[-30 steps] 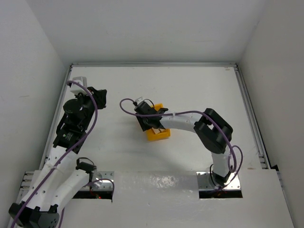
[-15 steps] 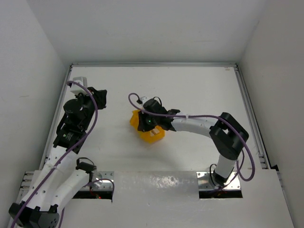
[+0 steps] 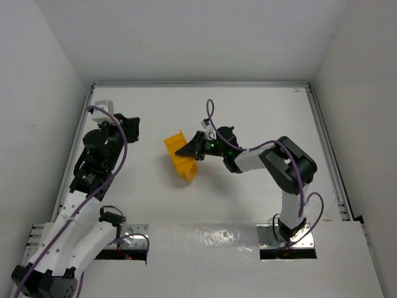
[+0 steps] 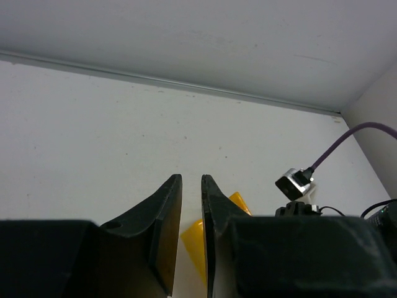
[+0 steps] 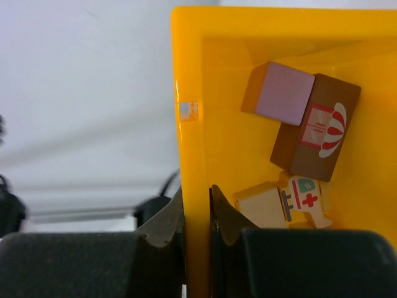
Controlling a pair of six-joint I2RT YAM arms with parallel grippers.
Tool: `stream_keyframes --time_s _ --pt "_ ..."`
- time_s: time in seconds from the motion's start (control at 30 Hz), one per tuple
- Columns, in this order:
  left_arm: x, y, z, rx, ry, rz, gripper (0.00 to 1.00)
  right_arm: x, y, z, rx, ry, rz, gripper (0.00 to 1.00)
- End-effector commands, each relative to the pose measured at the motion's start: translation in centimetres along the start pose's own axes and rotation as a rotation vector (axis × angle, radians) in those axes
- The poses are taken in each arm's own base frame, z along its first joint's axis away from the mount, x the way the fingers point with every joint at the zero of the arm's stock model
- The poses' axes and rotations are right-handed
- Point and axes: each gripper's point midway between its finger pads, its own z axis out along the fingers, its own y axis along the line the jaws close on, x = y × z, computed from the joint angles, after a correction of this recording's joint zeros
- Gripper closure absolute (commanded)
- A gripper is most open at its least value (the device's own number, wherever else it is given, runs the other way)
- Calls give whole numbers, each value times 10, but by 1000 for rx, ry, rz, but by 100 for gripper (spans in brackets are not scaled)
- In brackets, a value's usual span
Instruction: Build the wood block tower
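My right gripper [image 5: 197,214] is shut on the wall of a yellow plastic bin [image 5: 189,155] and holds it tipped on its side above the table [image 3: 180,158]. Inside the bin lie loose wooden blocks: a brown one with a pink face [image 5: 282,93], a dark brown one with a red-and-white mark [image 5: 316,133], and pale tan ones with coloured marks [image 5: 285,202]. No stacked tower shows. My left gripper [image 3: 127,127] rests at the far left, nearly closed and empty [image 4: 191,186]; the bin shows behind its fingers [image 4: 195,239].
White walls enclose the table on three sides. A metal rail [image 3: 325,149] runs along the right edge. A purple cable [image 3: 208,115] loops over the right wrist. A white box [image 3: 103,105] sits by the left arm.
The right gripper has swung the yellow bin left and tipped it over onto its side, the wrist rotating. The left arm has not moved.
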Motion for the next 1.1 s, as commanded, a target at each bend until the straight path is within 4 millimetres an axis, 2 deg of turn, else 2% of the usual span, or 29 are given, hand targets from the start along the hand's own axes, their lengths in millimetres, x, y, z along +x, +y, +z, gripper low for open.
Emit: stream_keyframes --time_s 0.0,0.17,0.23,0.33,0.57,0.73,0.77,0.83,0.9,0.93,0.97,1.0,1.03,1.07 --pt "-9 -3 0 14 -34 -8 83 -22 85 -18 -394 -44 50 100" --pt "-9 -2 0 12 -35 -10 83 -34 89 -28 -520 -86 150 100" --pt "-9 -2 0 12 -35 -12 83 -39 83 -29 -522 -102 172 100" --pt "-8 -2 1 9 -33 -10 83 -37 78 -30 -510 -111 137 100" --pt "-8 -2 1 13 -30 -11 83 -33 89 -36 -526 -125 3 100" --pt "-7 -2 1 14 -28 -11 83 -45 87 -30 -527 -176 -7 100" --pt "-7 -2 1 14 -28 -12 83 -47 84 -27 -524 -184 -29 100" --pt "-6 -4 2 23 -23 -14 83 -46 69 -21 -500 -171 45 100" --pt "-5 -3 1 17 -24 -12 83 -34 67 -30 -471 -197 23 100" --pt "-6 -2 1 11 -24 -12 83 -38 78 -34 -490 -229 -4 100" --pt "-4 -1 2 8 -17 -12 83 -40 81 -30 -497 -241 -8 100" --pt "-5 -3 2 15 -19 -13 83 -54 100 -21 -554 -254 -49 100" --pt "-5 -5 3 26 -17 -11 83 -55 81 -8 -535 -220 52 100" --pt "-5 -6 3 33 -14 -11 83 -55 80 -5 -538 -205 101 100"
